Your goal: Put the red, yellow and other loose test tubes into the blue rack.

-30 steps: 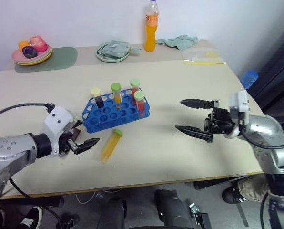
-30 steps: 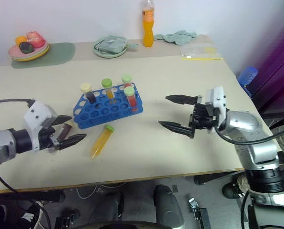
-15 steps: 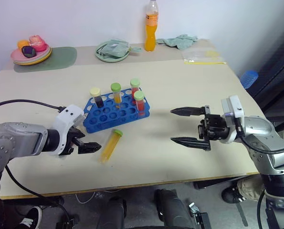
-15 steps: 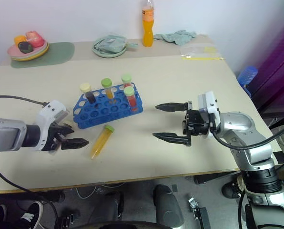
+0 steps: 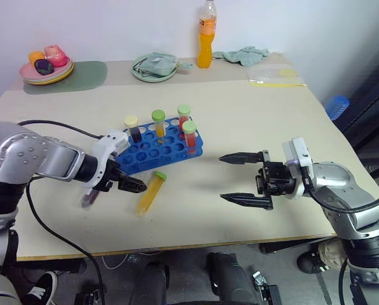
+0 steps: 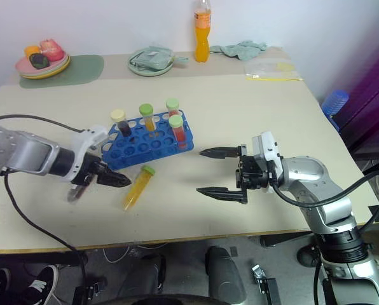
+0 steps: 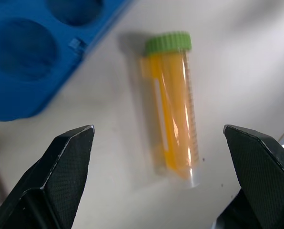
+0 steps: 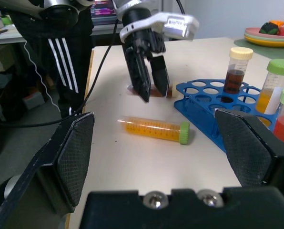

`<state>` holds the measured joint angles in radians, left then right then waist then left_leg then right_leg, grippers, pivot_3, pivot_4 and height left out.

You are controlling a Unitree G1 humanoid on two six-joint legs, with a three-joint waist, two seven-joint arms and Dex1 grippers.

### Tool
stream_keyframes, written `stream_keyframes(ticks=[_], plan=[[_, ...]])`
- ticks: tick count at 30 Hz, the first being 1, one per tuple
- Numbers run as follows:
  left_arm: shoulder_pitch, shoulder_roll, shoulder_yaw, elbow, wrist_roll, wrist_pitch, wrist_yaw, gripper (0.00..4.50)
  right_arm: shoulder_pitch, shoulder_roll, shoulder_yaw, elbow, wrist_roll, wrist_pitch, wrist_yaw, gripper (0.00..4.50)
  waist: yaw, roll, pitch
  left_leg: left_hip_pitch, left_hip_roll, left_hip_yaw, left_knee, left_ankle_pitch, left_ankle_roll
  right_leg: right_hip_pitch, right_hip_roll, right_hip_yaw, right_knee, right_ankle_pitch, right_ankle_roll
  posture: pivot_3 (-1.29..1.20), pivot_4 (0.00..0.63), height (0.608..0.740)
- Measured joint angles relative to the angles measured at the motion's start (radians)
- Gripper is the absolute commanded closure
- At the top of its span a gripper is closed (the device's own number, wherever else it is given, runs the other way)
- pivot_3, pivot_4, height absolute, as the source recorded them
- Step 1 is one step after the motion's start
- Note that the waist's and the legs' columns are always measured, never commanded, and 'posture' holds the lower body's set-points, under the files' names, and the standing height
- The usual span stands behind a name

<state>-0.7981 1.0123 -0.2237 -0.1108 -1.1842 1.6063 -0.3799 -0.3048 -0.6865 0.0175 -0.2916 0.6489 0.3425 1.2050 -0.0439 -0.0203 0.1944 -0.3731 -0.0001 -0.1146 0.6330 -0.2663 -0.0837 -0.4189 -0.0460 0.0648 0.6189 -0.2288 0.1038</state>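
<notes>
The blue rack [image 5: 152, 155] stands mid-table with several capped tubes upright in its far row. A loose yellow test tube [image 5: 149, 193] with a green cap lies flat just in front of the rack. My left gripper [image 5: 113, 192] is open, tilted down, just left of this tube. In the left wrist view the yellow tube [image 7: 173, 119] lies on the table between the spread fingertips [image 7: 70, 143], untouched. A brown tube [image 8: 156, 90] lies by the rack's left end, partly hidden behind the left fingers. My right gripper [image 5: 222, 178] hovers open and empty to the right, pointing left.
At the table's back stand an orange drink bottle [image 5: 206, 35], a plate with a cloth [image 5: 152, 67], a fruit plate [image 5: 46, 68] on a green mat and a teal rag [image 5: 243, 56]. A person in striped trousers [image 8: 61, 52] stands beyond the front edge, toward the left.
My left gripper has swung right toward the lying yellow tube and tipped its fingers downward. The right gripper has drifted left and slightly lower, still open.
</notes>
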Motion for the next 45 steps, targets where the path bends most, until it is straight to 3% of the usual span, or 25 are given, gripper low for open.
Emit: stream_keyframes(ticks=[6,10,13,16,22,27,32,38,42,45], plan=[[-0.035,-0.024,-0.079,0.031,0.019,0.0,-0.015,0.0,-0.008,0.003,0.006,0.0,-0.001,0.017,-0.02,0.09,-0.001,0.0,0.0,0.0,0.0,0.0,0.0,0.0,0.0,0.0,0.0,0.0,0.001,0.0,0.0,0.0,0.15,0.74],[-0.053,-0.147,-0.087,0.083,0.079,0.0,0.024,0.0,-0.011,0.017,0.01,-0.002,0.0,0.022,-0.03,0.09,0.005,0.0,0.0,-0.001,-0.001,0.0,0.002,0.0,0.0,0.0,0.0,0.0,0.001,0.0,0.0,0.0,0.15,0.74],[-0.07,-0.175,-0.088,0.098,0.1,0.0,0.037,0.0,-0.011,0.021,0.013,-0.011,0.0,0.023,-0.036,0.09,0.002,0.0,0.0,-0.001,-0.001,0.0,0.002,0.0,0.0,0.0,0.0,0.0,0.001,0.001,0.001,0.0,0.15,0.74],[-0.067,-0.176,-0.088,0.098,0.106,0.0,0.041,0.87,-0.011,0.021,0.013,-0.017,0.0,0.023,-0.042,0.0,-0.002,0.0,0.0,0.0,-0.001,0.0,0.001,0.0,0.0,0.0,0.0,0.0,0.001,0.001,0.002,0.0,0.15,0.74],[-0.026,-0.167,-0.09,0.085,0.098,0.0,0.045,3.72,-0.01,0.021,0.012,-0.021,0.0,0.025,-0.056,0.0,0.001,-0.001,0.0,0.0,-0.001,0.0,0.002,0.0,0.0,0.0,0.0,0.0,0.001,0.001,0.002,0.0,0.15,0.74],[-0.021,-0.152,-0.082,0.082,0.11,0.0,0.056,3.8,-0.015,0.021,0.012,-0.021,-0.003,0.025,-0.061,0.0,0.001,-0.001,0.0,0.0,-0.001,0.0,0.002,0.0,0.0,0.0,-0.001,0.0,0.001,0.001,0.001,0.0,0.15,0.74],[0.039,-0.151,0.004,0.06,0.137,0.0,0.068,3.8,-0.019,0.021,0.012,-0.021,-0.016,0.023,-0.063,0.0,-0.001,0.0,0.0,0.0,-0.001,0.0,0.001,0.0,0.0,0.0,0.0,0.0,0.002,0.001,0.001,0.0,0.15,0.74],[0.188,-0.095,0.091,-0.223,0.175,-0.035,0.061,3.8,-0.014,0.018,0.008,-0.021,-0.019,0.023,-0.063,0.0,0.0,0.0,0.0,0.0,-0.001,0.0,0.001,0.0,0.0,0.0,-0.001,0.0,0.002,0.001,0.001,0.0,0.15,0.74],[0.292,-0.033,0.088,-0.391,0.271,-0.187,0.024,3.8,-0.011,0.014,0.005,-0.021,-0.019,0.023,-0.06,0.0,0.003,0.0,0.0,0.0,-0.001,0.0,0.002,0.0,0.0,0.0,-0.001,0.0,0.001,-0.001,-0.001,0.0,0.15,0.74],[0.373,-0.063,0.118,-0.432,0.385,-0.384,0.016,3.8,-0.007,0.009,0.001,-0.021,-0.018,0.023,-0.062,0.0,0.008,0.0,0.0,0.0,-0.001,0.0,0.003,0.0,0.0,0.001,-0.001,0.0,0.001,-0.001,-0.002,0.0,0.15,0.74]])
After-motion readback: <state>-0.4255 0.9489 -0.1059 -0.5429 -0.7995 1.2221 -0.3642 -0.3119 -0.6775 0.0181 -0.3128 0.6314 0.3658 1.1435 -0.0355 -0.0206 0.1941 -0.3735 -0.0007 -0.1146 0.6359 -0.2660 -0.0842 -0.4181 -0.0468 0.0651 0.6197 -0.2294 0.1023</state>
